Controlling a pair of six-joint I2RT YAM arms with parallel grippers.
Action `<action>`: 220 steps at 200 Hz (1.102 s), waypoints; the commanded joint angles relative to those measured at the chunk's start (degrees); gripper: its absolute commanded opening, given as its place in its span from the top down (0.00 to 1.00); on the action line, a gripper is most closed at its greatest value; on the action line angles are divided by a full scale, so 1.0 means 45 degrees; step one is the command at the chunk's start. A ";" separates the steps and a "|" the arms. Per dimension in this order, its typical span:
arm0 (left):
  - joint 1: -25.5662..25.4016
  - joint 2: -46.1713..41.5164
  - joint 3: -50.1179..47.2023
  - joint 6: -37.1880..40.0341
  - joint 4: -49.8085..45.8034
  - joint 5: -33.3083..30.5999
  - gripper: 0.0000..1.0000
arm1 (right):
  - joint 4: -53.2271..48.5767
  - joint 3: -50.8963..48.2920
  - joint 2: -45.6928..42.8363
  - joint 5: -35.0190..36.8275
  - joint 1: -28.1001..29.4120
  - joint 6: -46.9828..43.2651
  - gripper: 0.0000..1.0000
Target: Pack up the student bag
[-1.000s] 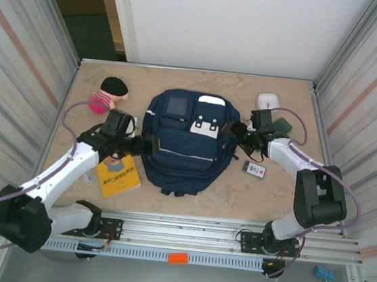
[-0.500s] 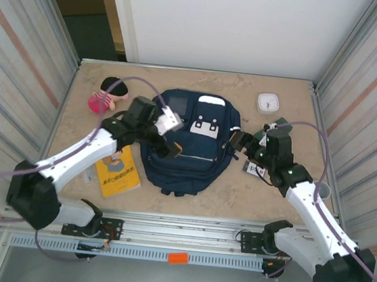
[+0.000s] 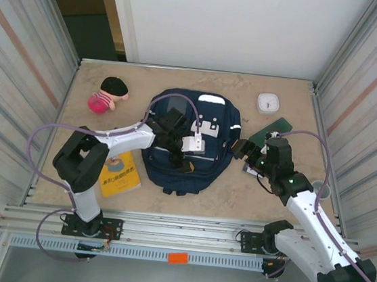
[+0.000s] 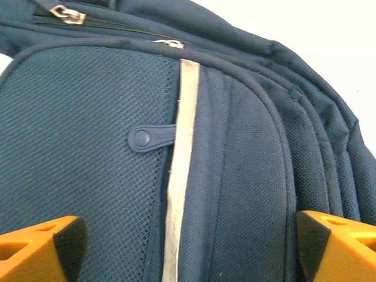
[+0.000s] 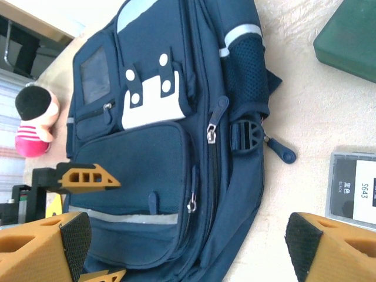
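**deskbot_dan:** Looking down from the top camera first: the student bag (image 3: 205, 173) lies flat in the middle of the table (image 3: 223, 193), front pocket up. The left gripper (image 3: 185, 162) hangs right over the bag's front. The right gripper (image 3: 241, 149) sits just beside the bag's right edge. Scattered around are a plush doll (image 3: 107, 96) at far left, a yellow book (image 3: 118, 174) near the bag's left side, a white square gadget (image 3: 268, 102) at the far right, and a dark green case (image 3: 276, 128) by the right arm.

**mira_k:** Yep. Left wrist cam is navy mesh up close, with a white stripe (image 4: 179, 176) running down it and a little zipper pull (image 4: 150, 139) touching the stripe. The orange fingers (image 4: 41, 249) sit way out at the bottom corners, so those jaws are spread wide with nothing pinched. Can't tell if they touch the fabric.

**deskbot_dan:** Right wrist cam gets the bag lying sideways, white patch and zippers showing. Its fingertips (image 5: 44, 247) are at opposite corners too, jaws wide apart and holding nothing. The green case is top right, and a small labelled box (image 5: 355, 188) lies on the table apart from the bag.
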 commanded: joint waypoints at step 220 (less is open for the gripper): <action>0.3283 -0.4654 0.0287 0.0000 -0.0958 0.7356 1.00 | 0.1793 0.0126 0.2379 -0.2413 -0.0366 -0.7544 0.16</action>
